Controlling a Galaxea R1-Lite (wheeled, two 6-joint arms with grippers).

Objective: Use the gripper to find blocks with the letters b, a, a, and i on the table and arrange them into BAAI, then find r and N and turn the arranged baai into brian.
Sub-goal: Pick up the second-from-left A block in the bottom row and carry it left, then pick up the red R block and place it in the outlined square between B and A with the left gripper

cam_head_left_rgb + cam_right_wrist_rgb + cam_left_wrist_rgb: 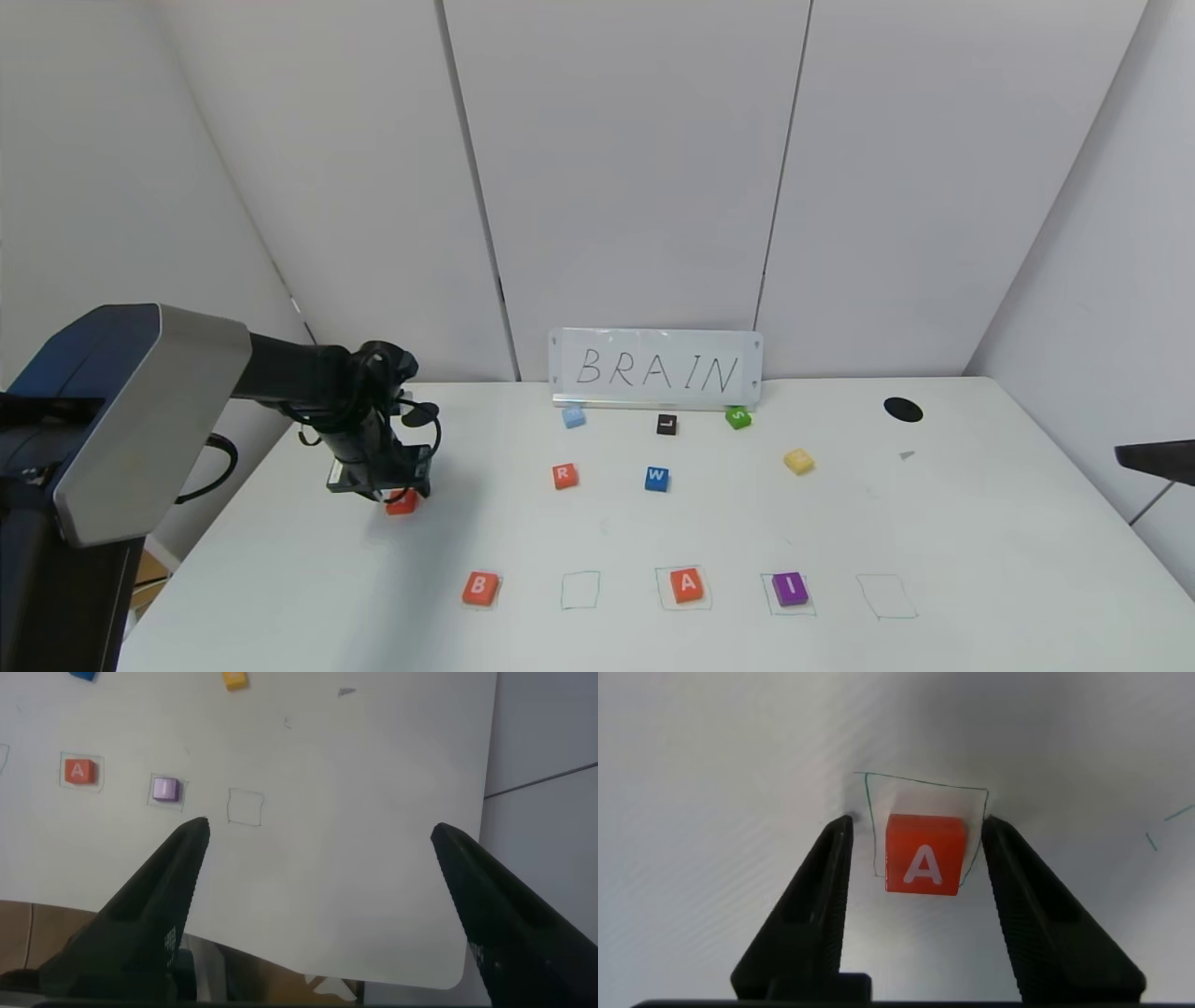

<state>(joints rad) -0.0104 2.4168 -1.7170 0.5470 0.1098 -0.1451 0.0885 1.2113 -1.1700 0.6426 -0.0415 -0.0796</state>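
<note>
My left gripper [397, 485] hangs over the left part of the table [980, 523], open. In the left wrist view its jaws [918, 821] stand either side of an orange-red A block [923, 855] with a gap on each side. That A block [401, 502] lies on a pen-drawn square. In the front row lie the orange-red B [479, 588], the second A [687, 585] and the purple I [790, 588]. The orange-red R [564, 475] and yellow N [798, 460] lie mid-table. My right gripper [318, 840] is open and empty, parked off the table's right side [1158, 459].
A blue W [656, 478], black L [666, 425], green S [738, 417] and light-blue block [573, 416] lie toward the back, before a "BRAIN" sign [655, 369]. Empty drawn squares sit between B and A [580, 590] and right of I [886, 595]. A black hole [902, 409] is back right.
</note>
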